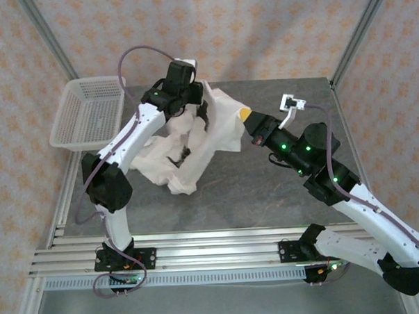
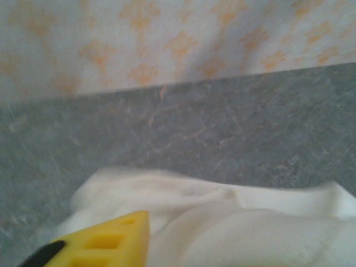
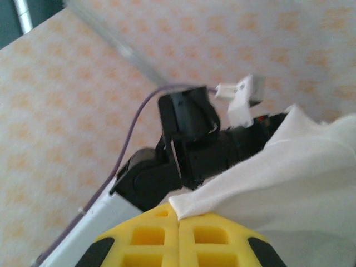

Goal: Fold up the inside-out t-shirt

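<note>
The inside-out t-shirt is an off-white crumpled heap at the back middle of the grey table, its upper part lifted between the two arms. My right gripper holds its right edge. In the right wrist view the yellow fingers of the right gripper press together on a corner of the t-shirt. My left gripper is at the shirt's top. In the left wrist view one yellow finger lies against the t-shirt, and cloth hides the other finger.
A white mesh basket sits at the table's back left corner. Patterned walls close in the back and sides. The left arm's black wrist is close to the left of the right gripper. Bare tabletop lies in front of the shirt.
</note>
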Action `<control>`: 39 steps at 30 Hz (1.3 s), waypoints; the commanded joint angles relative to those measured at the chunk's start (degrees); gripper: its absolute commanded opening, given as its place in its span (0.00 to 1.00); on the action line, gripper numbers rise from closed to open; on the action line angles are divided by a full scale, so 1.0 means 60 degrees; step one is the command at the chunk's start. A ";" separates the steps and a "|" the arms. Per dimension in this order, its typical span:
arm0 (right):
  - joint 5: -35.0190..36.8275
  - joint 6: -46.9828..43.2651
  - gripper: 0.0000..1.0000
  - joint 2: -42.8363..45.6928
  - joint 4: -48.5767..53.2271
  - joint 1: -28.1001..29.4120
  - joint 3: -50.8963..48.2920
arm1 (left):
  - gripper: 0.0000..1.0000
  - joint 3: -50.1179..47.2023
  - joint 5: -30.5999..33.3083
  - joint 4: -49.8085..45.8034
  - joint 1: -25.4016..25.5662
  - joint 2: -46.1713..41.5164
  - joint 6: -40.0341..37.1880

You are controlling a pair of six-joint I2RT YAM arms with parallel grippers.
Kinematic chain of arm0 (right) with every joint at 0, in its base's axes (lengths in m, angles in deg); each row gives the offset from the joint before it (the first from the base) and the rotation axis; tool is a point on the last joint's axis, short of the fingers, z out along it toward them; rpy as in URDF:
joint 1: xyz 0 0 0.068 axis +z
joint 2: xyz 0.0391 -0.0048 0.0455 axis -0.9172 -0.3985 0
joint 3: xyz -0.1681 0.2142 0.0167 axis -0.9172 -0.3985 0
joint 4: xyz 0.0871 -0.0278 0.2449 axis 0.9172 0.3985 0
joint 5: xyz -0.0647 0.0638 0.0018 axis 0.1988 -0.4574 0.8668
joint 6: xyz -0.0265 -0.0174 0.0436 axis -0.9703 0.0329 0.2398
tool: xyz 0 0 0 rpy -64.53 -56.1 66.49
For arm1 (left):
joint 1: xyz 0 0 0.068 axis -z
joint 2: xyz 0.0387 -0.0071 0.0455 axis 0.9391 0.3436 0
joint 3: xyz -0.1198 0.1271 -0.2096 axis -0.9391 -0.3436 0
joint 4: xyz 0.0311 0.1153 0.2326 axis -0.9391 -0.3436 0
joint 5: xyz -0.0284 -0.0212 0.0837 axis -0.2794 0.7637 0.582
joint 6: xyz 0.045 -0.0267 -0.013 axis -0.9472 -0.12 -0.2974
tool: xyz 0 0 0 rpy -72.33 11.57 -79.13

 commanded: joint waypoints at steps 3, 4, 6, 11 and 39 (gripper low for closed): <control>0.3815 0.2222 0.00 0.0109 0.1821 -0.0176 -0.0065 | 0.57 -0.1233 -0.0583 0.0622 0.0020 -0.2595 0.0362; 0.4114 0.2683 0.00 0.0030 0.2259 -0.0289 -0.0019 | 0.61 -0.1880 -0.0635 0.0649 0.0018 -0.3271 0.0669; 0.4462 0.3055 0.00 -0.0167 0.2776 -0.0373 0.0073 | 0.64 -0.3478 -0.0826 0.0709 0.0020 -0.4583 0.1633; 0.4465 0.3161 0.00 -0.0343 0.2308 -0.0389 -0.0220 | 0.61 -0.8589 -0.1269 0.1524 0.0461 -0.7548 0.4771; 0.5176 0.1851 0.00 0.0185 0.1999 -0.0389 0.1361 | 0.00 -0.7838 -0.0973 -0.0953 0.0548 -0.8403 0.3779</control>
